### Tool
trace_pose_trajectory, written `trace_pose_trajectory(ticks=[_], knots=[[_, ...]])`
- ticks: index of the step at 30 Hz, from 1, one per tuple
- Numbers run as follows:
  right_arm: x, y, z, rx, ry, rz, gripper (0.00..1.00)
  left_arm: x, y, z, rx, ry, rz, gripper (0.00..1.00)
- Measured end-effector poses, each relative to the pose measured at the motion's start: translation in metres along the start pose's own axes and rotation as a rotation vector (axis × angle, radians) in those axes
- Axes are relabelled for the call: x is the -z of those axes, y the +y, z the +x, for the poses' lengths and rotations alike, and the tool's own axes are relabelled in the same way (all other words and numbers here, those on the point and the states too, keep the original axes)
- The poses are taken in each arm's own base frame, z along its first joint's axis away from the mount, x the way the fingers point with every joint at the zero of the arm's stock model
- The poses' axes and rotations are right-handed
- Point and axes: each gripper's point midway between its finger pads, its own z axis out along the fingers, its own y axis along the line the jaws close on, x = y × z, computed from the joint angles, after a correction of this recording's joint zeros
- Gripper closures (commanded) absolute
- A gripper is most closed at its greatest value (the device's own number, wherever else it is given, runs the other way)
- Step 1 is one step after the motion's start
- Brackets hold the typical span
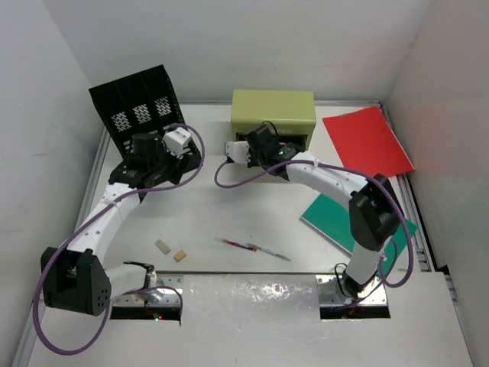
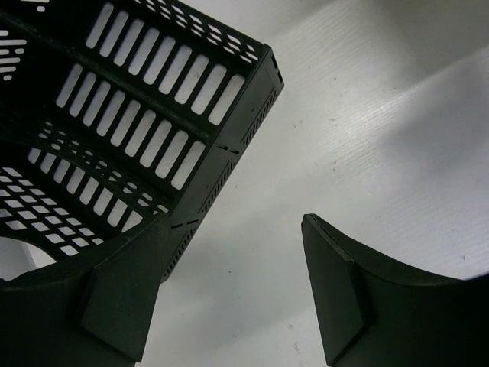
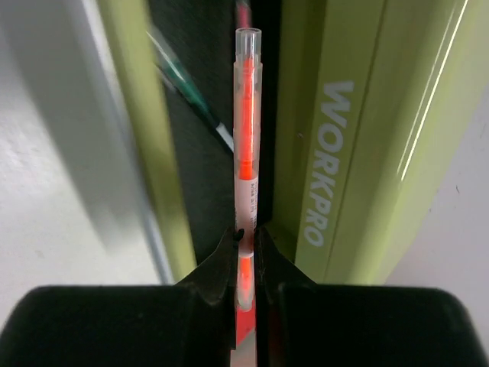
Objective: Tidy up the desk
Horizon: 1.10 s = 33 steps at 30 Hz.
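A black rack [image 2: 153,115] fills the upper left of the frame. Its walls have rows of long slots, and a white surface shows through them. One corner of the rack points down toward the lower middle of the frame. The white desk [image 2: 367,115] takes the middle and the right side; it has fine parallel lines and a few small dark specks. At the bottom edge the left gripper [image 2: 229,229] holds its two dark fingers [image 2: 336,298] wide apart, with only bare desk between them. The finger at lower left overlaps the rack's corner; whether it touches is not clear.
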Motion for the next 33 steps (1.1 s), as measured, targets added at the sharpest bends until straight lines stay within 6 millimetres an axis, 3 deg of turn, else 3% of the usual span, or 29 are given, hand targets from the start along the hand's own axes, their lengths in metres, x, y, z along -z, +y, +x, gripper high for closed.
trace_pose_trajectory(ticks=[1, 7, 8, 14, 15, 19, 22, 24, 26, 28, 29, 33], knots=[[-0.004, -0.003, 0.005, 0.001, 0.015, 0.002, 0.87, 0.000, 0.000, 0.001, 0.000, 0.002, 0.001, 0.32], [-0.008, -0.021, 0.019, -0.009, 0.039, 0.035, 0.60, 0.000, -0.005, 0.002, -0.013, 0.003, 0.032, 0.32], [-0.008, -0.022, 0.019, -0.008, 0.038, 0.036, 0.50, 0.000, -0.007, 0.002, -0.017, 0.004, 0.044, 0.32], [-0.003, -0.024, 0.018, -0.044, 0.027, 0.043, 0.33, 0.003, -0.028, 0.008, -0.059, 0.013, 0.162, 0.32], [0.001, -0.027, 0.018, -0.068, 0.022, 0.051, 0.26, 0.004, -0.034, 0.010, -0.069, 0.015, 0.195, 0.32], [0.039, -0.049, 0.023, -0.273, -0.041, 0.112, 0.09, 0.010, -0.062, 0.016, -0.144, 0.034, 0.312, 0.32], [0.081, -0.064, 0.025, -0.448, -0.137, 0.164, 0.01, 0.018, -0.103, 0.011, -0.283, 0.025, 0.420, 0.32], [0.111, -0.062, 0.030, -0.570, -0.207, 0.173, 0.01, 0.029, -0.132, 0.007, -0.376, -0.008, 0.502, 0.32], [0.129, -0.045, 0.031, -0.661, -0.267, 0.139, 0.05, 0.044, -0.154, 0.006, -0.438, -0.044, 0.580, 0.33], [0.132, -0.014, 0.030, -0.734, -0.306, 0.059, 0.09, 0.053, -0.157, 0.005, -0.457, -0.065, 0.595, 0.33], [0.129, 0.007, 0.030, -0.767, -0.312, 0.003, 0.14, 0.055, -0.155, 0.004, -0.458, -0.071, 0.590, 0.33], [0.107, 0.117, 0.032, -0.797, -0.213, -0.275, 0.18, 0.049, -0.146, 0.004, -0.436, -0.060, 0.523, 0.32]])
